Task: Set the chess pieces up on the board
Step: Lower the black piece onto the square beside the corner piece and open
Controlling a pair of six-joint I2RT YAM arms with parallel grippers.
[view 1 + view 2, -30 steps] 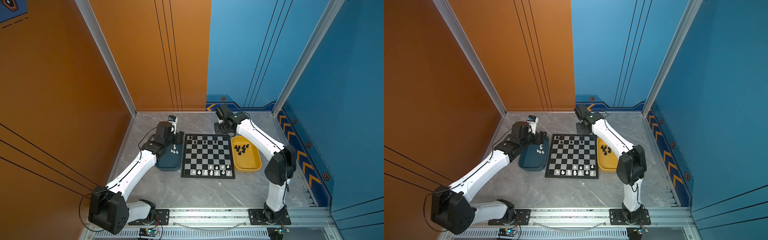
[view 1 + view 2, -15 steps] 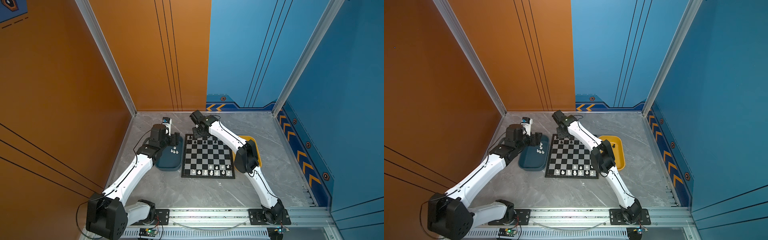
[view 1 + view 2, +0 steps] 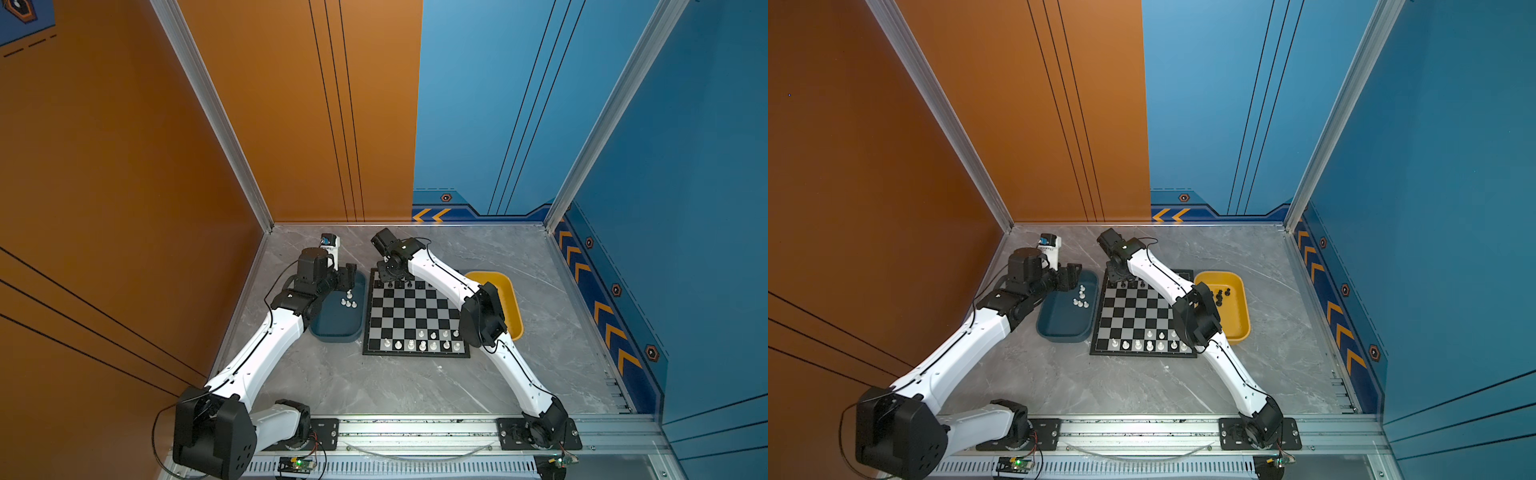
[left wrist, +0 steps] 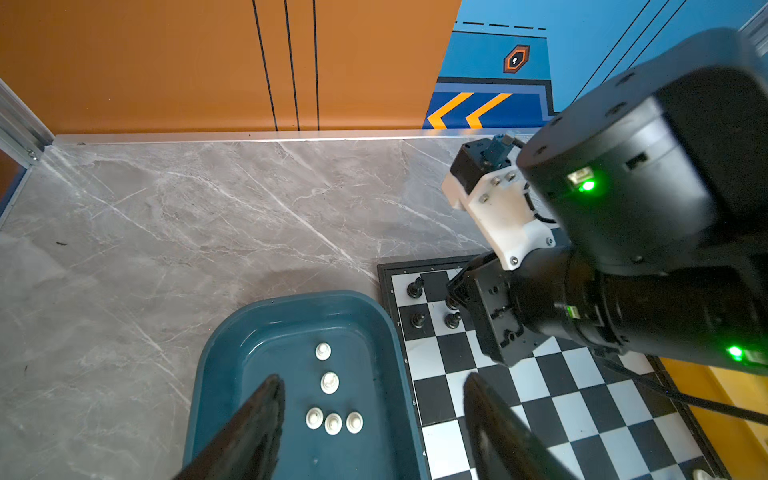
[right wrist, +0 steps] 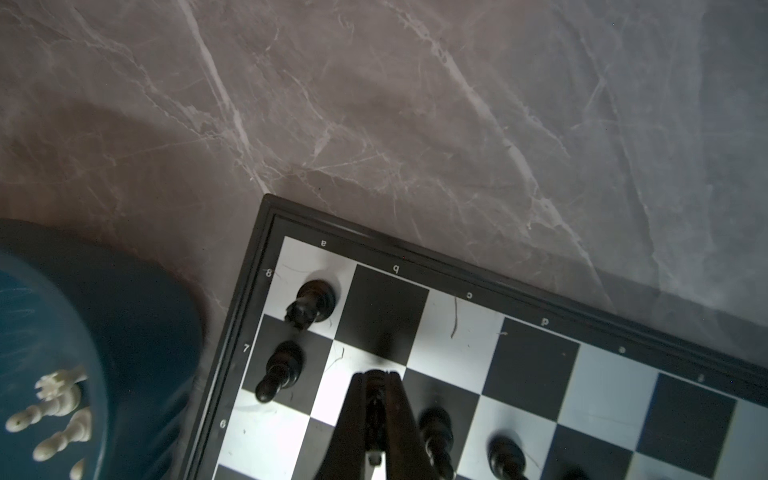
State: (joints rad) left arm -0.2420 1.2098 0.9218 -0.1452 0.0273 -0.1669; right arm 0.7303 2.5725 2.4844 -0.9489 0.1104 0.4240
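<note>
In both top views the board [image 3: 409, 316] lies between a dark blue tray [image 3: 336, 328] and a yellow tray [image 3: 1233, 320]. White pieces [image 3: 422, 344] stand in its two near rows and a few black pieces [image 3: 399, 284] along its far edge. The right gripper [image 3: 388, 276] reaches across to the board's far left corner. Only the right wrist view shows its fingers [image 5: 399, 399] pinched together on a black piece [image 5: 376, 409], above a light square just beside two black pieces in the corner file. The left gripper [image 3: 347, 276] hovers over the blue tray's far end. The left wrist view shows its fingers [image 4: 266, 399] spread wide and holding nothing, with five loose white pieces [image 4: 332, 423] on the tray floor. Spare black pieces [image 3: 1221, 295] in the yellow tray show in a top view, while the right arm's elbow hides them in its twin.
</note>
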